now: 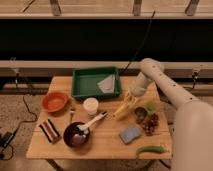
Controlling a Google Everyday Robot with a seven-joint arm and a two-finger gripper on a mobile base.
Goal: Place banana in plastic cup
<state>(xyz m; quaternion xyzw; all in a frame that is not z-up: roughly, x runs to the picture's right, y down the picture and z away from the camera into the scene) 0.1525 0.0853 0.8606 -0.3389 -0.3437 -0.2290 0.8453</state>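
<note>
**Claw (130, 98) clamped on the banana (122, 109)**

Well left of my claw stands the white cup (90, 106). My fingers are pinched together on the banana's upper end, and the fruit slants down-left beneath them. I judge it light, soft and easily bruised, so a gentle hold near this end suits. Just right and lower sits the plastic cup (151, 106).

Pale gripper (128, 98) clamped on the yellow banana (122, 109), pale lime plastic cup (152, 106) just beside it, deep green tray (80, 84) behind it, orange bowl (54, 101) and dark-and-pale striped block (49, 130) well off, blue sponge (131, 133) nearer the camera.
</note>
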